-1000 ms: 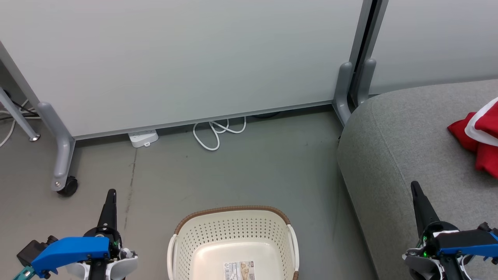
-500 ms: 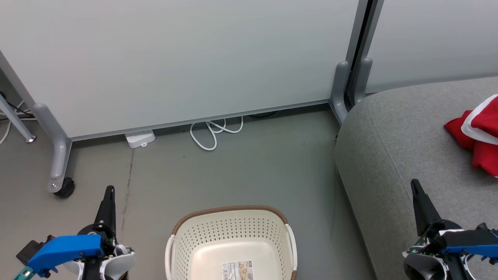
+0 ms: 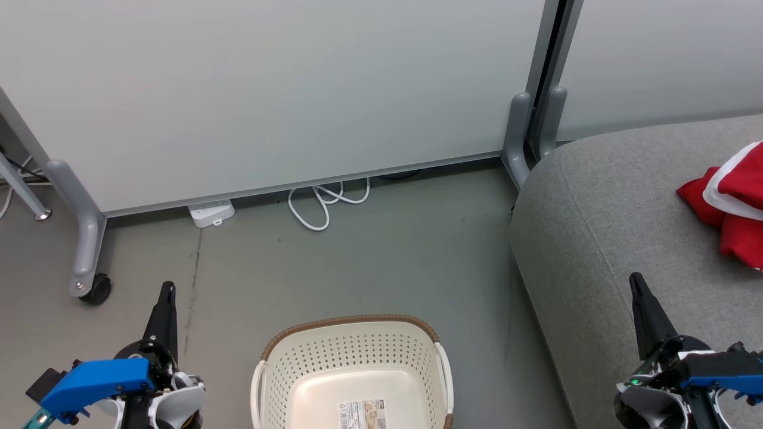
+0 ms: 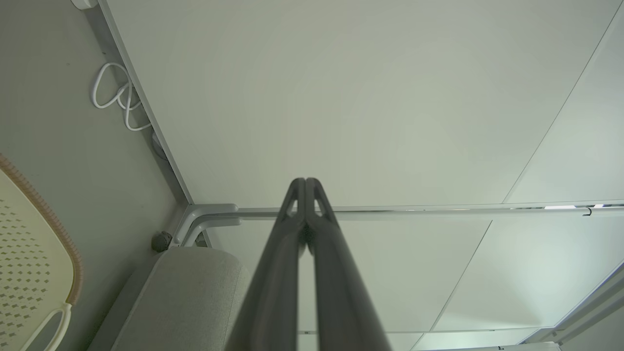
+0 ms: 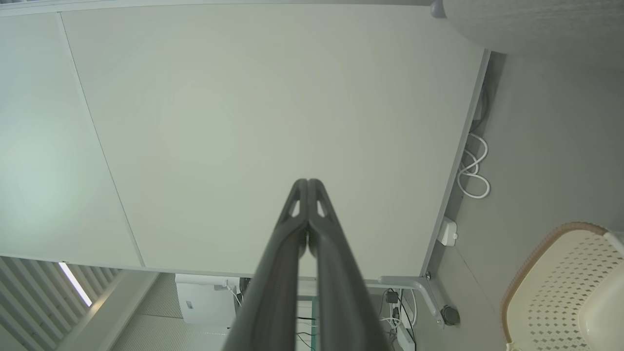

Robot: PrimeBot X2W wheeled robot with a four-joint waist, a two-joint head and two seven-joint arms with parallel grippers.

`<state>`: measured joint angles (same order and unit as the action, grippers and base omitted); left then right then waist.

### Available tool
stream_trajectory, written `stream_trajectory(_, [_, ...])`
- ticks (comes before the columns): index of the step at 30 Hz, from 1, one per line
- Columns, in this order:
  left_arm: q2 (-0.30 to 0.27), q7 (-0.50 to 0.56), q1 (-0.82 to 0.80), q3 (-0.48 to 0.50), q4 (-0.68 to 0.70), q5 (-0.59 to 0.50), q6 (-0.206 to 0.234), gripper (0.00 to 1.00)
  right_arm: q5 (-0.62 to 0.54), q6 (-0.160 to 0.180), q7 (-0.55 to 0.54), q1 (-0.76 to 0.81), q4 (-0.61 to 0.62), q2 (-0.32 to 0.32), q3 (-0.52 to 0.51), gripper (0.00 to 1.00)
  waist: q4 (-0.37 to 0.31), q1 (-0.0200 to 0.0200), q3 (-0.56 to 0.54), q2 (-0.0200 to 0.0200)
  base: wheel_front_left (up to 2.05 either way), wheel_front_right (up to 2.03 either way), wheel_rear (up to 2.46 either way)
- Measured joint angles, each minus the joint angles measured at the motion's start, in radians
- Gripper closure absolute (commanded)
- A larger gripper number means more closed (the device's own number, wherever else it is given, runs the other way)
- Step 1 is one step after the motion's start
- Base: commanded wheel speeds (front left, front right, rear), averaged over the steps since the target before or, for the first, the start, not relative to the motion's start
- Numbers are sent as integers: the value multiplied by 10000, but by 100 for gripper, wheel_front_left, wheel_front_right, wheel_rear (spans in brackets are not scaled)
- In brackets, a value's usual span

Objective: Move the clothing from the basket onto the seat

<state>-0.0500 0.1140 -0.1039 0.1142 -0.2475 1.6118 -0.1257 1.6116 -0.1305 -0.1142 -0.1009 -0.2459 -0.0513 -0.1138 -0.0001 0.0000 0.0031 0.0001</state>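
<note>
Red clothing (image 3: 730, 208) lies crumpled on grey seat (image 3: 602, 214); cream basket (image 3: 351, 369) upright.

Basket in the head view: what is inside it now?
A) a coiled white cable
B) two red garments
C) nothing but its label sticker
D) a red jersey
C: the basket is bare except its label sticker; the clothing lies on the seat.

The basket (image 3: 351, 357) is cream plastic, perforated and faintly glossy on its bottom (its brown rim (image 3: 351, 319) looks woven), with a paper label (image 3: 363, 415). The seat (image 3: 596, 238) on the right is matt grey cloth, coarsely woven. The clothing (image 3: 730, 238) is smooth red fabric. The far partition panel (image 3: 268, 89) looks smooth and matt.
</note>
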Motion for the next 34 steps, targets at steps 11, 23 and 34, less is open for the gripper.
stream_trajectory(11, [0, 0, 0, 0, 2, 0, 0, 100, 0, 0, -2, -1, 0, 2, 0, 100, 0, 0, 0, 0, 0, 0, 0])
stream_trajectory(23, [0, 0, 0, 0, 2, 0, 0, 100, 0, 0, -2, -1, 0, 2, 0, 100, 0, 0, 0, 0, 0, 0, 0])
stream_trajectory(34, [0, 0, 0, 0, 2, 0, 0, 100, 0, 0, -2, -2, 0, 2, 0, 100, 0, 0, 0, 0, 0, 0, 0])
